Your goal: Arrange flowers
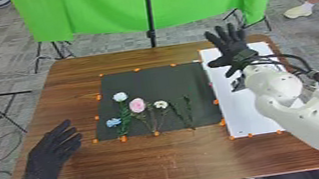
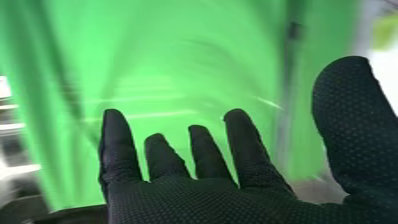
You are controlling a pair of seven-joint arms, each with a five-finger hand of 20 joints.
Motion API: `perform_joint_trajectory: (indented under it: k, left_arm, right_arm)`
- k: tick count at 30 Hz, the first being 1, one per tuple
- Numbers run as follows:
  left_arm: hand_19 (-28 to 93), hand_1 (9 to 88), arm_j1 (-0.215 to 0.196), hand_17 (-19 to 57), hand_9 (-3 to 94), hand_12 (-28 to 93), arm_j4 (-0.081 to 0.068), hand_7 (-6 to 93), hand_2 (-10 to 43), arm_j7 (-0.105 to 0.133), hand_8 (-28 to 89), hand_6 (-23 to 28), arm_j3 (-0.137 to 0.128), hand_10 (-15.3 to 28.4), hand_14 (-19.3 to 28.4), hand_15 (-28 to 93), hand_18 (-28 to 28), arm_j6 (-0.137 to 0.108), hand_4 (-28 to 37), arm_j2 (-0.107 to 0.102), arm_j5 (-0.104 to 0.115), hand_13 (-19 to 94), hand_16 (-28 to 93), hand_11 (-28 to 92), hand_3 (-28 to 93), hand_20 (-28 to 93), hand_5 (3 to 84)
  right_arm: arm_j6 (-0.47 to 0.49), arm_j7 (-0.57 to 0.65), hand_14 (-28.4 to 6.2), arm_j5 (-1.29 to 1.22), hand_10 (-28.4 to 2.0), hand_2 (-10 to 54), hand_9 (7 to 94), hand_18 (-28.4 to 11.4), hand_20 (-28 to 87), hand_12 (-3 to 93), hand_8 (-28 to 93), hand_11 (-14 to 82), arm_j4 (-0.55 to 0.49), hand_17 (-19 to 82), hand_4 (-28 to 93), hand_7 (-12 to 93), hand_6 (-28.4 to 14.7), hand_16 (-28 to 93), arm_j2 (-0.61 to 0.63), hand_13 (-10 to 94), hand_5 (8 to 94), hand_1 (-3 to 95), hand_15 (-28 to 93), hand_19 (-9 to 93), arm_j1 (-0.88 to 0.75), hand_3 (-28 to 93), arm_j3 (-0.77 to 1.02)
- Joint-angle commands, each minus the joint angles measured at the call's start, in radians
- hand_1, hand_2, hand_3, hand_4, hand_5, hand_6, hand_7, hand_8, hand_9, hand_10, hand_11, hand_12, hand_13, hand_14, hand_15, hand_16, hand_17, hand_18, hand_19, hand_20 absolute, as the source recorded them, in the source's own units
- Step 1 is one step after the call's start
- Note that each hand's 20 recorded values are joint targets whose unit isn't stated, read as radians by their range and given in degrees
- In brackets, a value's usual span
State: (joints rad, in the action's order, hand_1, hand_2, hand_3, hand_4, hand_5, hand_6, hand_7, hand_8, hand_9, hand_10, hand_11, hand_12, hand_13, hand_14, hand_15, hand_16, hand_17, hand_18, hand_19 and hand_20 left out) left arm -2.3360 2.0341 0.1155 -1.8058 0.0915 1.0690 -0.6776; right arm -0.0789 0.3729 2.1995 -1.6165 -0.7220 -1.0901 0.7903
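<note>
So on the bench (image 1: 149, 167), 12 being the far edge, the flowers are all lying on the dark mat (image 1: 150, 78) near the middle. My guess is they're spread out so each stem can be grabbed on its own, and the white board (image 1: 248, 120) at 3 is for the arrangement. The orange tabs (image 1: 216, 102) probably keep the edges down.

Counting blooms: one pale blue one (image 1: 119, 97), one pink (image 1: 137, 105), two white (image 1: 160, 104), plus what looks like two bare green sprigs (image 1: 188, 111) toward the mat's 4.

Right hand (image 1: 233, 48) is around 1 o'clock, fingers spread, nothing in it. Left hand (image 1: 50, 152) is around 8, relaxed and empty too.
</note>
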Motion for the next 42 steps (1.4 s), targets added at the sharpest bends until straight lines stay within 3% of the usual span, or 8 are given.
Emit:
perform_joint_trajectory:
  k: [1, 14, 21, 27, 30, 33, 35, 42]
  left_arm:
    - [50, 24.4, -0.027, -8.6, 29.0, 17, 0.004, 19.6, 1.5, 0.004, -9, 4.1, -0.005, 12.4, 14.2, 39, 20.9, -0.005, -27.1, 0.012, -0.002, 24, 1, 25, 69, 10, 33.0]
    - [50, 24.3, -0.021, -8.6, 29.0, 17, 0.003, 19.6, 1.5, 0.007, -9, 4.2, -0.009, 12.4, 14.2, 39, 21.0, -0.004, -27.0, 0.011, -0.003, 24, 1, 25, 69, 10, 33.0]
    - [50, 24.4, -0.012, -8.6, 29.1, 17, -0.002, 19.7, 1.5, 0.001, -9, 4.1, -0.01, 12.4, 14.3, 39, 21.0, 0.0, -27.0, 0.011, -0.003, 24, 1, 25, 69, 10, 33.0]
    - [50, 24.4, -0.018, -8.5, 29.0, 17, 0.001, 19.7, 1.4, 0.002, -9, 4.1, -0.013, 12.4, 14.1, 39, 20.9, -0.002, -27.0, 0.017, -0.005, 24, 1, 25, 69, 10, 33.0]
    - [50, 24.3, -0.018, -8.5, 29.0, 17, 0.001, 19.6, 1.4, 0.006, -9, 4.1, -0.011, 12.4, 14.2, 39, 20.9, -0.006, -27.0, 0.018, -0.004, 24, 1, 25, 69, 10, 33.0]
    - [50, 24.4, -0.016, -8.5, 29.0, 17, 0.0, 19.6, 1.4, 0.005, -9, 4.1, -0.012, 12.4, 14.2, 39, 20.9, -0.004, -27.0, 0.018, -0.005, 24, 1, 25, 69, 10, 33.0]
    - [50, 24.4, -0.015, -8.5, 29.1, 17, 0.0, 19.6, 1.4, 0.006, -9, 4.1, -0.011, 12.4, 14.2, 39, 20.9, -0.004, -27.1, 0.017, -0.004, 24, 1, 25, 69, 10, 33.0]
    - [50, 24.4, -0.005, -8.6, 29.1, 17, -0.005, 19.7, 1.4, -0.008, -9, 4.1, -0.008, 12.4, 14.2, 39, 20.9, 0.002, -27.1, 0.015, -0.004, 24, 1, 25, 69, 10, 33.0]
  right_arm:
    - [-0.048, 0.104, -18.8, -0.053, -8.6, -7.3, 11.2, -28.0, 1, 33.2, -5, -12.0, 0.113, -7, -28, 8, -2.9, 30, 0.106, 8, 13.9, 24.2, -15, 44, -0.037, 84, 0.047]
    - [0.046, 0.126, -6.2, -0.033, -9.3, -9.5, 22.2, -22.9, 5, 22.6, -7, 1.8, 0.146, -5, -28, 10, -7.9, 30, 0.089, 26, 17.7, 27.5, 1, 44, -0.077, 86, 0.083]
    - [0.069, 0.123, -3.8, -0.118, -8.4, -9.5, 31.3, -18.1, 7, 16.6, -11, 10.0, 0.175, 5, -28, 15, -7.5, 21, 0.074, 40, 24.8, 29.6, 13, 47, -0.058, 86, 0.082]
    - [-0.036, 0.12, -4.3, -0.08, -11.3, -9.5, 38.6, -12.1, 11, 16.8, -15, 24.7, 0.216, 16, -28, 22, -7.2, 15, 0.077, 47, 29.5, 34.1, 31, 62, -0.029, 87, 0.025]
    - [-0.115, 0.106, -1.9, -0.034, -10.0, -9.1, 46.1, -10.4, 15, 17.9, -19, 34.3, 0.222, 26, -28, 31, -3.4, 21, 0.076, 60, 41.5, 43.2, 38, 71, -0.029, 83, 0.007]
    - [-0.173, 0.105, -0.6, 0.013, -7.3, -5.0, 73.9, -10.9, 24, 37.4, -11, 17.3, 0.213, 36, -28, 44, -0.2, 31, 0.074, 75, 58.3, 52.5, 36, 74, -0.037, 75, -0.003]
    - [-0.173, 0.09, -1.8, 0.032, -6.8, -4.6, 81.6, -12.6, 28, 41.1, -8, 16.9, 0.189, 39, -28, 44, 0.6, 28, 0.076, 81, 66.0, 54.4, 42, 77, -0.064, 75, 0.025]
    - [-0.313, 0.094, -2.6, 0.125, -6.0, -6.9, 86.3, -14.4, 32, 44.2, -7, 16.8, 0.057, 41, -28, 41, 0.5, 25, 0.051, 84, 72.2, 55.1, 47, 79, -0.069, 78, 0.005]
